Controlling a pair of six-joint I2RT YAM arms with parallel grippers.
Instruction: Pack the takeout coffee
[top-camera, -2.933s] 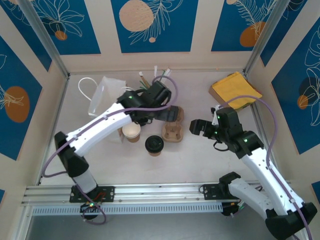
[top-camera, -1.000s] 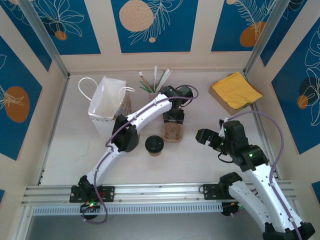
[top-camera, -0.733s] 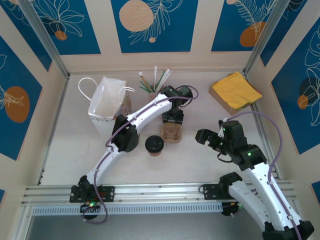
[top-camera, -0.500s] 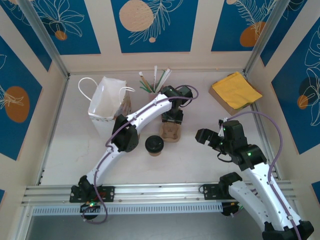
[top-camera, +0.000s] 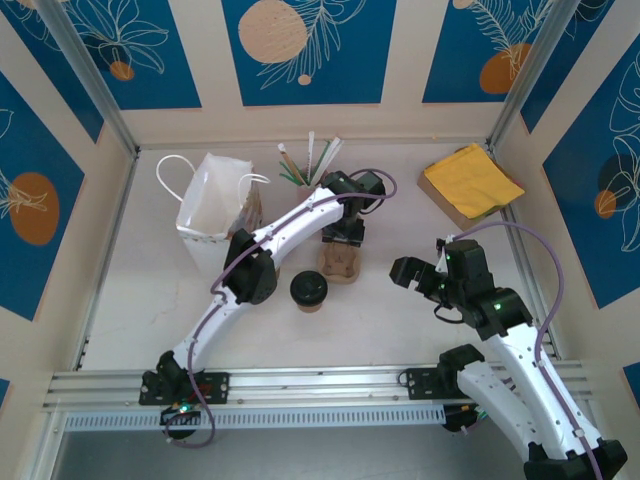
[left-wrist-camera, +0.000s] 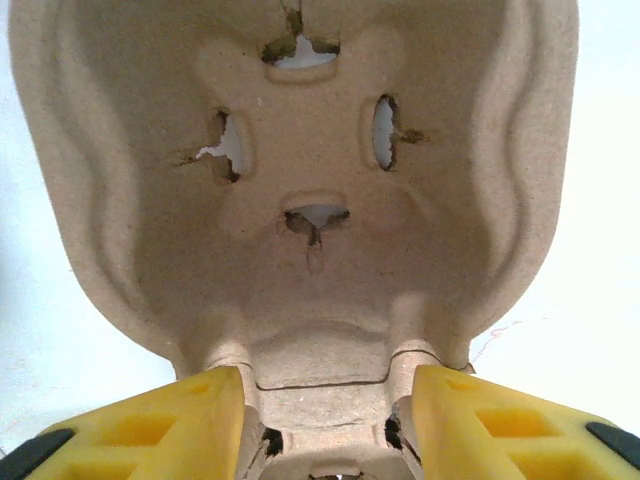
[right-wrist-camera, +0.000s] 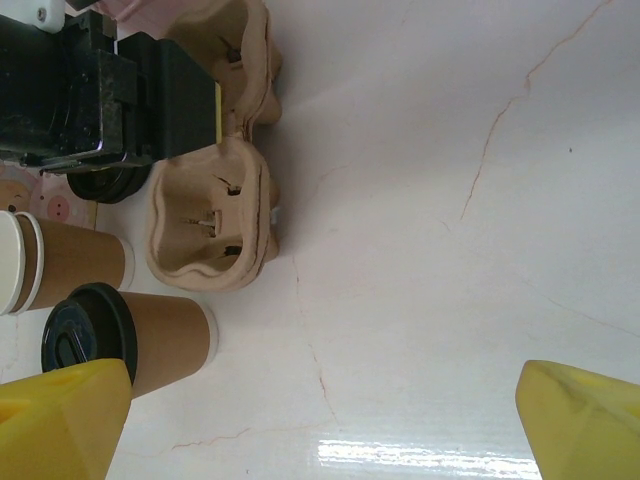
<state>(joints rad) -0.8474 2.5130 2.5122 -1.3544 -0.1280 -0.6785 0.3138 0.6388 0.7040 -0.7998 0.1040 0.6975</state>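
Left pincer pinching the pulp carrier by its middle ridge, seemingly firmly; right pincer spread wide. Takeout coffee upright on the counter, just beside the carrier. Risks toppling that cup on a careless swing.

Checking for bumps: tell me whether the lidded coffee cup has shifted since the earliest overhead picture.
No. The lidded coffee cup sits in the same spot as before, judged against the aluminium rail along the table's near edge.
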